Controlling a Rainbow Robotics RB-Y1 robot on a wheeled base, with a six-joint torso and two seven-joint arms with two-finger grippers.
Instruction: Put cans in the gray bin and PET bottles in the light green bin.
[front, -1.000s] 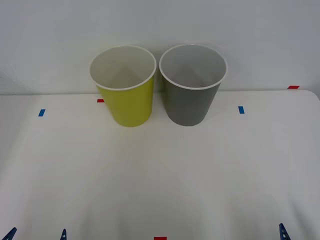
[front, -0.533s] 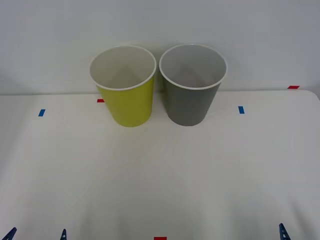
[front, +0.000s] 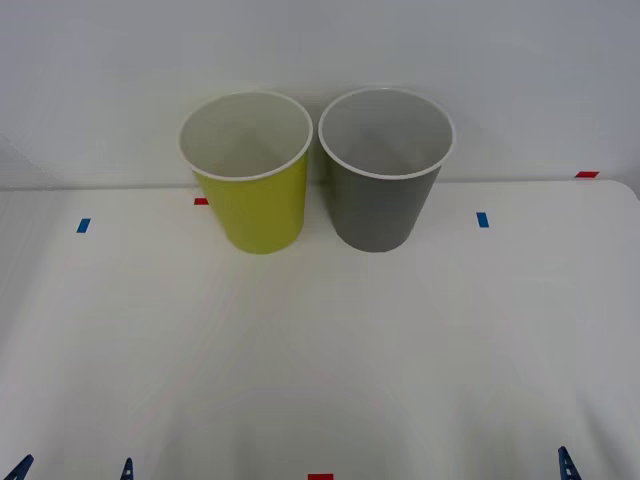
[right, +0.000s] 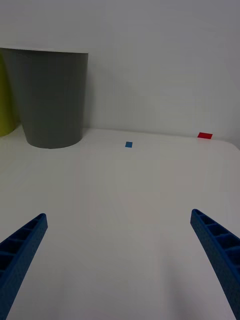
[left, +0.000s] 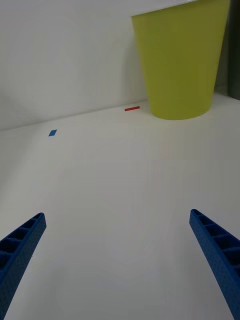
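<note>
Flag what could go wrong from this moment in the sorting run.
1. The light green bin and the gray bin stand almost rim to rim, so a drop aimed near the shared edge could land in the wrong one.
2. Both bins sit at the table's far edge; a nudge while reaching over could tip one.
3. The left end effector and right end effector are open and hold nothing.

A white table (front: 320, 350) carries small blue tape marks (front: 483, 219) and red tape marks (front: 320, 477).
</note>
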